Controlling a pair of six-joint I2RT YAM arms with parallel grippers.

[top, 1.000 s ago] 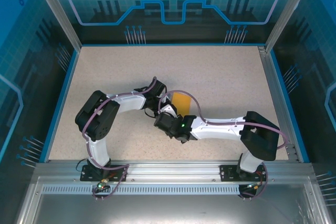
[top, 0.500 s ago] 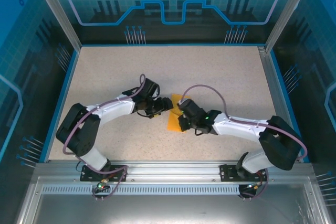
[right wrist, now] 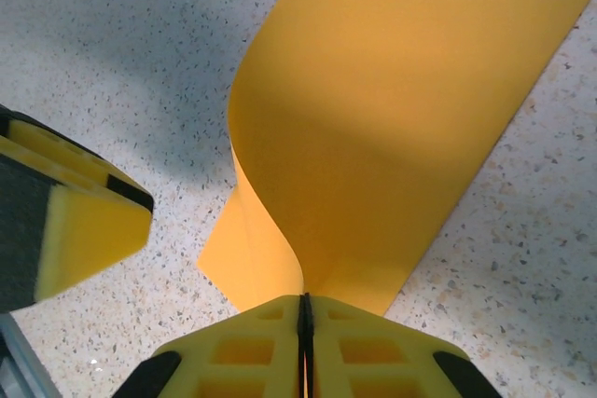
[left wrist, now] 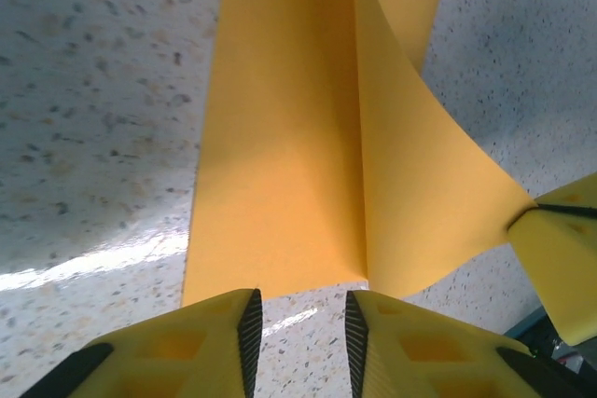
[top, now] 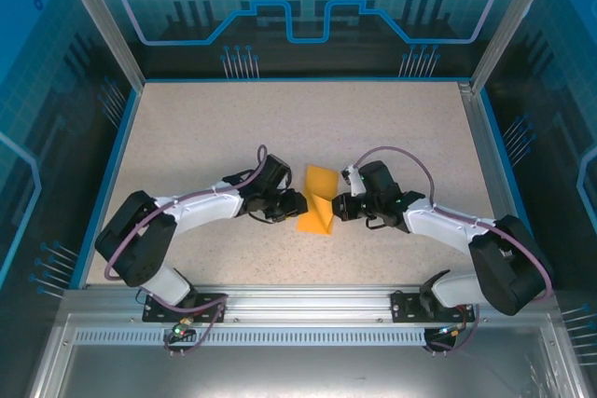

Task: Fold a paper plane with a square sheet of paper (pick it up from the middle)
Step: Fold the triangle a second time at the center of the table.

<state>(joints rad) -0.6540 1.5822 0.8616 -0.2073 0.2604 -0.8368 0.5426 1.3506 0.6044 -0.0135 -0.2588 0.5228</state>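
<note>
The square sheet of paper (top: 314, 214) is orange-yellow and lies folded at the table's middle. In the left wrist view one part of the sheet (left wrist: 280, 165) lies flat and a flap curves up to the right. My right gripper (top: 339, 207) stands at the sheet's right side. Its jaws (right wrist: 303, 309) are shut on the edge of that raised flap (right wrist: 401, 90). My left gripper (top: 298, 204) is at the sheet's left edge. It is open (left wrist: 303, 323), with bare table between the fingers and the sheet's near edge just ahead of the tips.
The speckled table (top: 205, 128) has blue rims and metal posts at its sides. A glass wall stands behind it. The two grippers face each other across the sheet, a finger's length apart. The right gripper's finger (left wrist: 560, 258) shows in the left wrist view.
Both arms have swung apart from close together over the sheet. The right gripper moved to the sheet's right side and the left gripper stayed at its left edge.
</note>
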